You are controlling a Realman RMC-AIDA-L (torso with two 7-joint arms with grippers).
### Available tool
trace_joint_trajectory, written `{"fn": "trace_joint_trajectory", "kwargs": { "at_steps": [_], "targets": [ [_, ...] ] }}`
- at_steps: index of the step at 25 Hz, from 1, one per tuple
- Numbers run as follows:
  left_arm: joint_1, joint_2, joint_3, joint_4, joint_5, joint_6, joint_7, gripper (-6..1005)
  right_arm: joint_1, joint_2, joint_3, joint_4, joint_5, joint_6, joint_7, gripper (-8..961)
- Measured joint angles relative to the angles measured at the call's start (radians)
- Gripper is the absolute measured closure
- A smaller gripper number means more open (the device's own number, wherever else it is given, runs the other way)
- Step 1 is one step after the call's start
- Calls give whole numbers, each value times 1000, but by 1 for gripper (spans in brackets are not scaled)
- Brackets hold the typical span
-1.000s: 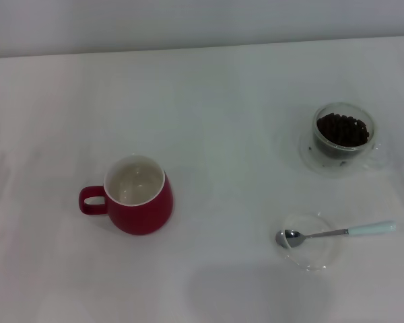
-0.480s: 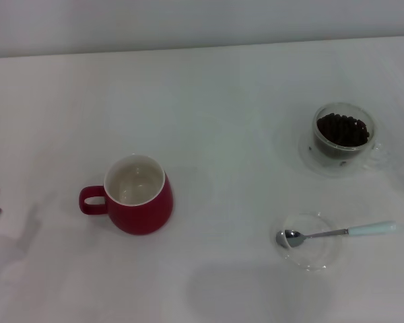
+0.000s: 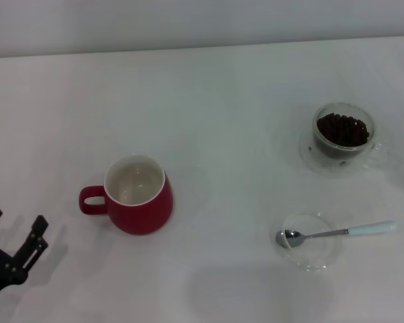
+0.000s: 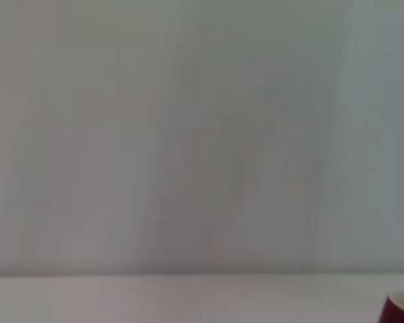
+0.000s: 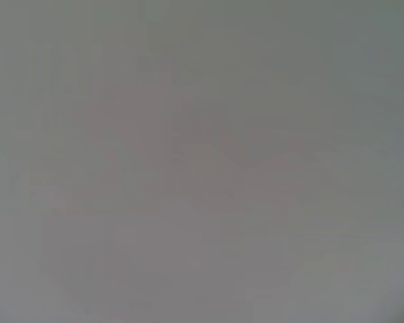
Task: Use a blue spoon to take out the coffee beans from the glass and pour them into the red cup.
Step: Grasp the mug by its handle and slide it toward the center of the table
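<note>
The red cup (image 3: 140,196) stands at the table's centre-left, its handle pointing left and its cream inside empty; an edge of it also shows in the left wrist view (image 4: 402,310). The glass (image 3: 343,133) with the coffee beans (image 3: 343,128) stands at the back right. The blue spoon (image 3: 337,233) lies with its metal bowl on a flat clear saucer (image 3: 310,243) at the front right, handle pointing right. My left gripper (image 3: 15,227) is open and empty at the front left edge, to the left of the red cup. My right gripper is out of view.
The white table (image 3: 229,121) runs back to a pale wall (image 3: 188,20). The glass sits on a second clear saucer (image 3: 308,156). The right wrist view shows only a plain grey surface.
My left gripper has come into view from the left edge and moved rightward and toward the front, nearer the red cup. The cup, glass and spoon have not moved.
</note>
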Motion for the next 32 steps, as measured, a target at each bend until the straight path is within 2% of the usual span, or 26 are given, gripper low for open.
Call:
{"fn": "trace_joint_trajectory", "kwargs": {
  "at_steps": [16,32],
  "targets": [
    [-63,7,2,-1,62,72,-1,164,-2,16,1,3,-4,-11,-18,127],
    [-110,7,2,-17,93,127,1,166,-7,17,1,2,-2,-8,-18,129]
  ]
}}
